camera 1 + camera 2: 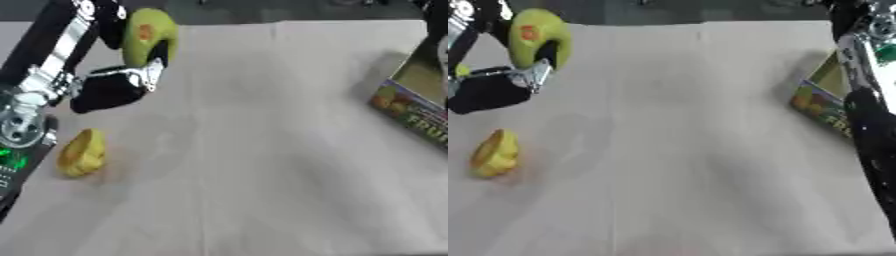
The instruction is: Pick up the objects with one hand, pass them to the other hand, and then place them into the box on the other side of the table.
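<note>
My left hand (109,90) is raised over the table's far left corner, its fingers curled round a green rounded fruit (144,35) with an orange sticker. Below it, a yellow fruit-like object (83,152) lies on the tablecloth near the left edge. A cardboard box (822,97) with fruit pictures on its side stands at the right edge. My right arm comes down along the right side, and its black forearm passes just in front of the box. How its fingers stand does not show.
A pale cloth (262,150) covers the whole table, with a fold line running down its middle. My left arm's silver and black links (35,85) cross the upper left corner. The dark floor shows beyond the table's far edge.
</note>
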